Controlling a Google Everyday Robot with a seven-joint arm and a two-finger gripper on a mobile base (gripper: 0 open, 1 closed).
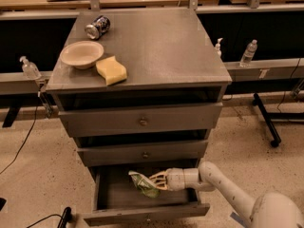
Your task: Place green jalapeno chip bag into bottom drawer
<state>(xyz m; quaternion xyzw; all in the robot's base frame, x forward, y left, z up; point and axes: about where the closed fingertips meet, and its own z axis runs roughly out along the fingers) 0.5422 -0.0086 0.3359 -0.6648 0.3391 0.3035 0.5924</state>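
The white arm (227, 188) enters from the lower right, where its rounded grey shoulder housing (278, 213) fills the corner. From there the forearm slopes up and leftward to a bulbous elbow-like joint (209, 171), then turns into a short wrist section (183, 178) lying nearly level and pointing left. At its end sits the gripper (155, 180), low over the open bottom drawer (113, 194) and under the drawer above. Its pale ribbed fingers (160, 176) point left and are closed on the right edge of the green jalapeno chip bag (141, 184).
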